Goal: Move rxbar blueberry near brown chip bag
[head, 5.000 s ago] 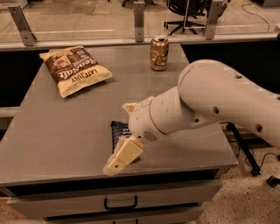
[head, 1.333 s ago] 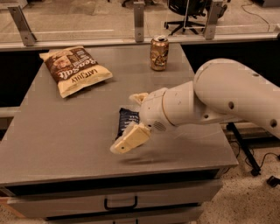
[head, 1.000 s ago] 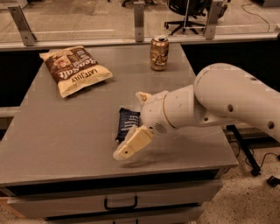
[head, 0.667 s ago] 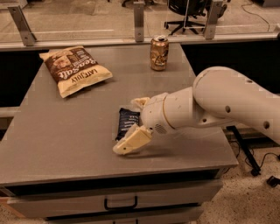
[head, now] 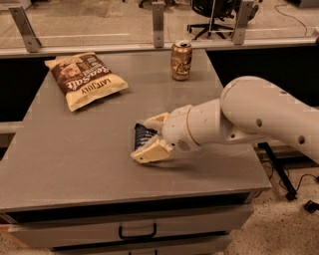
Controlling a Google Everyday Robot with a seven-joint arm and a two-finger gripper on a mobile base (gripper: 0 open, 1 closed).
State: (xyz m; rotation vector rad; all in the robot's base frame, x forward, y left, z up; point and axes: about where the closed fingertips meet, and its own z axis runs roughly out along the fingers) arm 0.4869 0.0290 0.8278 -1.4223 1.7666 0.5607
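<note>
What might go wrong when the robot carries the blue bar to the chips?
The pincer sits at the rxbar blueberry, which is thin and flat, so it might slip out. The brown chip bag lies far across the table, so a long carry could drop it short.

A grey table (head: 70, 154) has a drawer with a black handle (head: 137, 232) under its front edge. Behind the table, metal posts (head: 158, 22) hold glass panes, and an office chair (head: 214, 15) stands beyond them. Speckled floor (head: 284, 229) lies right of the table. The gripper (head: 140, 139) sits low over the table's front right.
</note>
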